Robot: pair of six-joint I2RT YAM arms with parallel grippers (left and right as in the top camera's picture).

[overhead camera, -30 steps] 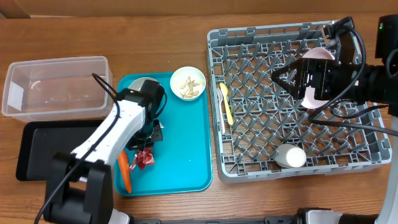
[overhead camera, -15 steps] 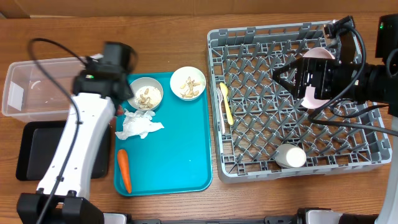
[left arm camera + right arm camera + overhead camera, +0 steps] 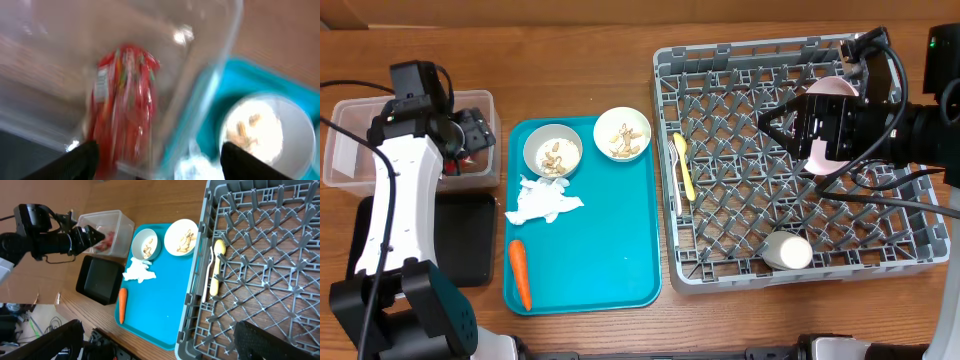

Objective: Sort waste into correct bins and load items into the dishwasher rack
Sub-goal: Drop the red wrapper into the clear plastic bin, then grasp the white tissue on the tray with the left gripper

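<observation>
wooden bench (image 3: pixel 570 60), left end: the red wrapper (image 3: pixel 125 110) lies inside the clear tub (image 3: pixel 348 140), under your left fingers (image 3: pixel 75 161), which stand apart. raise them straight up past the rim, then go for the crumpled paper (image 3: pixel 542 202); right fingers (image 3: pixel 45 340) also apart

A warm brown wooden table (image 3: pixel 600 60), grain running left to right, fills the overhead view under even light; at the right wrist view's lower left, dim cluttered floor (image 3: pixel 22 322) shows past its edge
</observation>
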